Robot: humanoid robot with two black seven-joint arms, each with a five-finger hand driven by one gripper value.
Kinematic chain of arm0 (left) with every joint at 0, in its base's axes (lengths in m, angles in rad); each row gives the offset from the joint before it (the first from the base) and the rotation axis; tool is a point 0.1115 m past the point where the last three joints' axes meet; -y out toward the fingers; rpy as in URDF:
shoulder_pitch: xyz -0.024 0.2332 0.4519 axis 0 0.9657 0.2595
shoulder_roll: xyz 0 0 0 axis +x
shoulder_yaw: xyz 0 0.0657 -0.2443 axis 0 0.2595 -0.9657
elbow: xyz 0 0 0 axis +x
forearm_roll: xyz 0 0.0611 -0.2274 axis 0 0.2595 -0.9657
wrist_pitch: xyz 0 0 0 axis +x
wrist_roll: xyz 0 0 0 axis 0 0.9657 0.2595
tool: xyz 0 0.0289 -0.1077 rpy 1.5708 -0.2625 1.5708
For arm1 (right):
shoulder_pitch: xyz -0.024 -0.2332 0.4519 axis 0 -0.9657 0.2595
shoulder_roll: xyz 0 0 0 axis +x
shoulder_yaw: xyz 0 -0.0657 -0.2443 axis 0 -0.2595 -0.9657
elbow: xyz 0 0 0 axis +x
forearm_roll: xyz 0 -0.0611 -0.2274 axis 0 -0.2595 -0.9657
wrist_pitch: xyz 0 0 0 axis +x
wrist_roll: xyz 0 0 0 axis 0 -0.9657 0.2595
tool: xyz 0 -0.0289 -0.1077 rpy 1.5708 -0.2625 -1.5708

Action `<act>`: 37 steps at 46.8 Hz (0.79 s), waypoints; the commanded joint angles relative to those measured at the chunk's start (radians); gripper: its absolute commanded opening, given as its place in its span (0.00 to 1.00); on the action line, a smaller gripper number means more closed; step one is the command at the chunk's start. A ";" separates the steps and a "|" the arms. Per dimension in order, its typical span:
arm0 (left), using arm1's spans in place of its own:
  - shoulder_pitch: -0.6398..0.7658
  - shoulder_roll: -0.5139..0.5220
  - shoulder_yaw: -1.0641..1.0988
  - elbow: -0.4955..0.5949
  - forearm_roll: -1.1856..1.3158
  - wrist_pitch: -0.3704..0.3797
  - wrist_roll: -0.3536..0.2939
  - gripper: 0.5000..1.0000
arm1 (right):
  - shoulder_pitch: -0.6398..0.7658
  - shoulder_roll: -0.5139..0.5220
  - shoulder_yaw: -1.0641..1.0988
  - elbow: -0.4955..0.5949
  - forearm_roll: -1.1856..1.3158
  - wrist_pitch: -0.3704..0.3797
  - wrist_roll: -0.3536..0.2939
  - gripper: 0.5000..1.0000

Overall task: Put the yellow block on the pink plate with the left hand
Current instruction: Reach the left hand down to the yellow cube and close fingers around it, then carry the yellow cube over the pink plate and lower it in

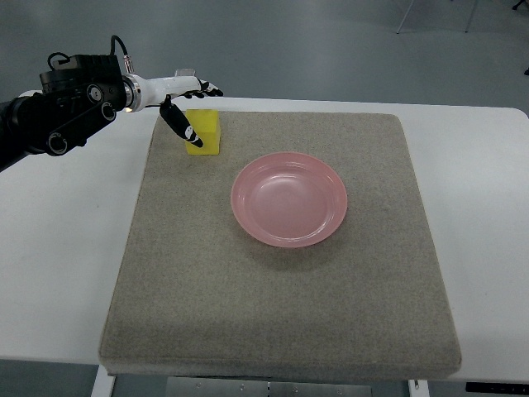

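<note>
Pink plate (289,199) bare, block (204,133) apart

Beside the fingers (183,126), the yellow block (205,132) looks matt; the pink plate (288,199) glossy plastic; the mat (281,314) rough, felt-like; the table (58,248) smooth white.

Our left arm (58,116) comes in from the upper left edge, its black forearm angled slightly upward toward the right. At the wrist the black housing with round joint caps and a looped cable gives way to a white segment. Our left hand (183,99) reaches out to the right from there, white with black-tipped fingers (207,88) stretched nearly straight and loosely spread. The thumb (183,126) points down and to the right, apart from the other digits. The hand holds nothing. Our right arm does not show.
</note>
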State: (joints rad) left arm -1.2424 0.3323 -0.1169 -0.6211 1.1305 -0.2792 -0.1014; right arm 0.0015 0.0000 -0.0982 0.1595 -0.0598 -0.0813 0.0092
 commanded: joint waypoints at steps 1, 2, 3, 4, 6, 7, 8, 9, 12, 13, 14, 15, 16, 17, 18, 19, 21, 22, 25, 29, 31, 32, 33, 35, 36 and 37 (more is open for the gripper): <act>0.004 -0.018 0.020 0.007 0.002 0.017 0.000 0.95 | 0.000 0.000 0.000 0.000 0.000 0.000 0.000 0.85; 0.004 -0.019 0.031 0.007 0.003 0.025 0.000 0.95 | 0.000 0.000 0.000 0.000 0.000 0.000 0.000 0.85; 0.003 -0.019 0.043 0.009 0.005 0.034 0.000 0.95 | 0.000 0.000 0.000 0.000 0.000 0.000 0.000 0.85; 0.003 -0.021 0.054 0.012 0.008 0.044 0.000 0.95 | 0.000 0.000 0.000 0.000 0.000 0.000 0.000 0.85; 0.004 -0.024 0.077 0.015 0.008 0.072 0.000 0.94 | 0.000 0.000 0.000 0.000 0.000 0.000 0.000 0.85; 0.006 -0.029 0.086 0.015 0.008 0.086 0.000 0.95 | 0.000 0.000 0.000 0.000 0.000 0.000 0.000 0.85; 0.009 -0.033 0.094 0.014 0.008 0.101 0.000 0.94 | 0.000 0.000 0.000 0.000 0.000 0.000 0.000 0.85; 0.009 -0.036 0.101 0.015 0.008 0.115 0.000 0.94 | 0.000 0.000 0.000 0.000 0.000 0.000 0.000 0.85; 0.012 -0.039 0.118 0.017 0.009 0.149 0.000 0.92 | 0.000 0.000 0.000 0.000 0.000 0.000 0.000 0.85; 0.012 -0.039 0.121 0.018 0.009 0.156 0.000 0.92 | 0.000 0.000 0.000 0.000 0.000 0.000 0.000 0.85; 0.012 -0.039 0.125 0.020 0.009 0.160 0.000 0.92 | 0.000 0.000 0.000 0.000 0.000 0.000 0.000 0.85; 0.012 -0.039 0.125 0.023 0.011 0.161 0.000 0.90 | 0.000 0.000 0.000 0.000 0.000 0.000 0.000 0.85; 0.012 -0.041 0.125 0.027 0.011 0.161 0.000 0.89 | 0.000 0.000 0.000 0.000 0.000 0.000 0.000 0.85; 0.012 -0.041 0.125 0.030 0.011 0.161 0.000 0.88 | 0.000 0.000 0.000 0.000 0.000 0.000 0.000 0.85; 0.012 -0.041 0.125 0.034 0.011 0.161 0.000 0.88 | 0.000 0.000 0.000 0.000 0.000 0.000 0.000 0.85; 0.012 -0.042 0.125 0.035 0.011 0.161 0.000 0.86 | 0.000 0.000 0.000 0.000 0.000 0.000 0.000 0.85; 0.012 -0.047 0.125 0.037 0.011 0.161 0.000 0.80 | 0.000 0.000 0.000 0.000 0.000 0.000 0.000 0.85; 0.012 -0.047 0.126 0.038 0.011 0.161 0.000 0.79 | 0.000 0.000 0.000 0.000 0.000 0.000 0.000 0.85; 0.012 -0.047 0.126 0.038 0.012 0.161 0.000 0.71 | 0.000 0.000 0.000 0.000 0.000 0.000 0.000 0.85; 0.012 -0.047 0.126 0.038 0.018 0.161 0.000 0.57 | 0.000 0.000 0.000 0.000 0.000 0.000 0.000 0.85; 0.012 -0.049 0.134 0.038 0.020 0.161 0.000 0.52 | 0.000 0.000 0.000 0.000 0.000 0.000 0.000 0.85; 0.012 -0.049 0.137 0.038 0.020 0.161 0.000 0.46 | 0.000 0.000 0.000 0.000 0.000 0.000 0.000 0.85; 0.012 -0.049 0.141 0.038 0.020 0.161 0.000 0.42 | 0.000 0.000 0.000 0.000 0.000 0.000 0.000 0.85; 0.011 -0.049 0.145 0.038 0.020 0.161 0.000 0.38 | 0.000 0.000 0.000 0.000 0.000 0.000 0.000 0.85; 0.011 -0.049 0.145 0.040 0.020 0.161 0.000 0.34 | 0.000 0.000 0.000 0.000 0.000 0.000 0.000 0.85; 0.011 -0.049 0.145 0.041 0.020 0.161 0.000 0.32 | 0.000 0.000 0.000 0.000 0.000 0.000 0.000 0.85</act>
State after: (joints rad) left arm -1.2303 0.2839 0.0260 -0.5828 1.1503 -0.1180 -0.1015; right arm 0.0015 0.0000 -0.0982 0.1595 -0.0598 -0.0813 0.0092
